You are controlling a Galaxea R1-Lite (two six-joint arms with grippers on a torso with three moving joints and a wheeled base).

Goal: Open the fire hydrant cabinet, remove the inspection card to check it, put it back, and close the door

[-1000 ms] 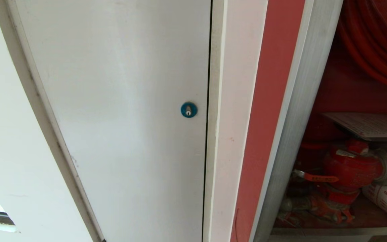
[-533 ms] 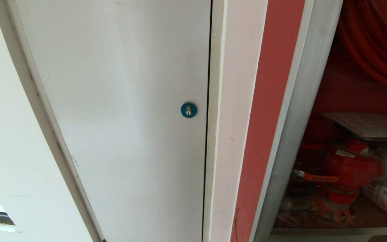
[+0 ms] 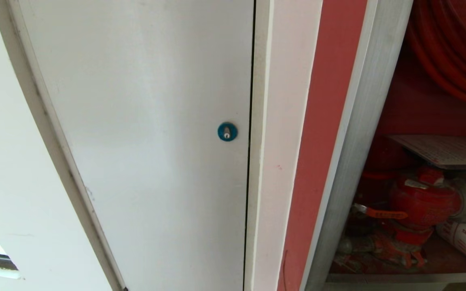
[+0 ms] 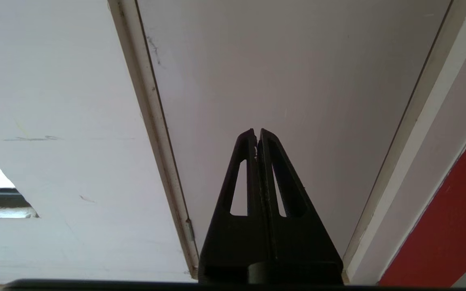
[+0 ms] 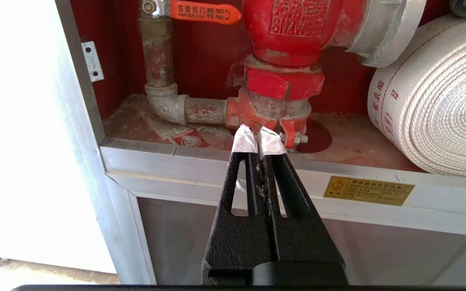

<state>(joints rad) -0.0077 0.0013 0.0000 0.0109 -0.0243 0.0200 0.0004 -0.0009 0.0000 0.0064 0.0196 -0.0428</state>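
Looking down from the head, a plain white door [image 3: 148,133] with a round blue lock [image 3: 227,131] filled the left; the open fire hydrant cabinet [image 3: 354,133] stood right of it, the inspection card [image 3: 447,150] lying flat above the red hydrant valve [image 3: 423,201], no gripper near it. At the left wrist, the left gripper [image 4: 257,133] faced that white door, jaws pressed together. At the right wrist, the right gripper [image 5: 259,135], tape-tipped, jaws pressed together and empty, pointed at the valve's base beside the white rolled hose [image 5: 439,105]; no card showed there.
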